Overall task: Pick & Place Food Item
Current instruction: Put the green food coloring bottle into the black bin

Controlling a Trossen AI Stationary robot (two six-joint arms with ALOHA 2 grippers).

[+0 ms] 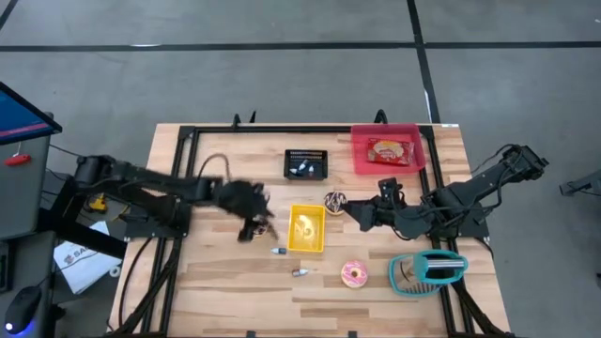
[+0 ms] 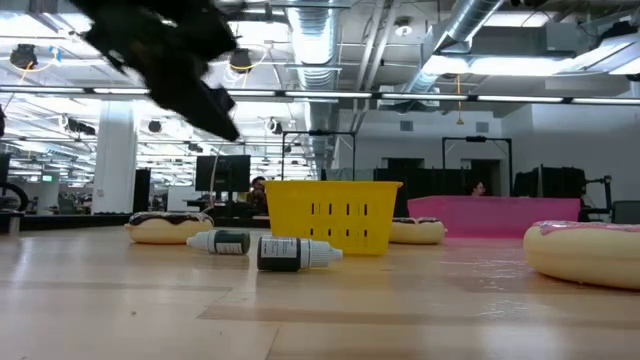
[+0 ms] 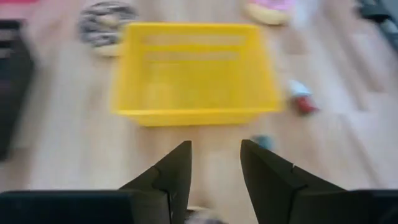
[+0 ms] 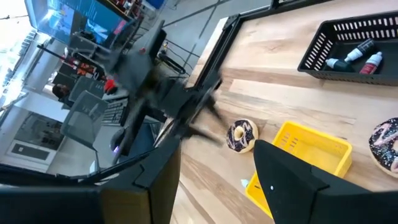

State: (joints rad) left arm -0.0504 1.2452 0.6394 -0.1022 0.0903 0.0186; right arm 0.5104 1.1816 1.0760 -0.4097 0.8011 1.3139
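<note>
Two arms share your bench. Your left gripper (image 1: 254, 223) hovers mid-bench just beside the yellow basket (image 1: 306, 228), aimed at it as if lined up for a drop. Its jaws stand part open and grasp nothing. One chocolate donut (image 4: 241, 135) lies on the bench beneath it. Your right gripper (image 1: 368, 212) waits, jaws released and empty, past the basket's far side toward the right edge, near another donut (image 1: 335, 200).

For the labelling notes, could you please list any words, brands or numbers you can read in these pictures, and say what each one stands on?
None can be read.
Packaged item in the pink tray: red printed wrapper, too small to read.
Dropper bottles by the yellow basket: dark labels, too blurred.
White bag on the floor: dark lettering, cut off and too small.
Blue screen: nothing legible.
</note>
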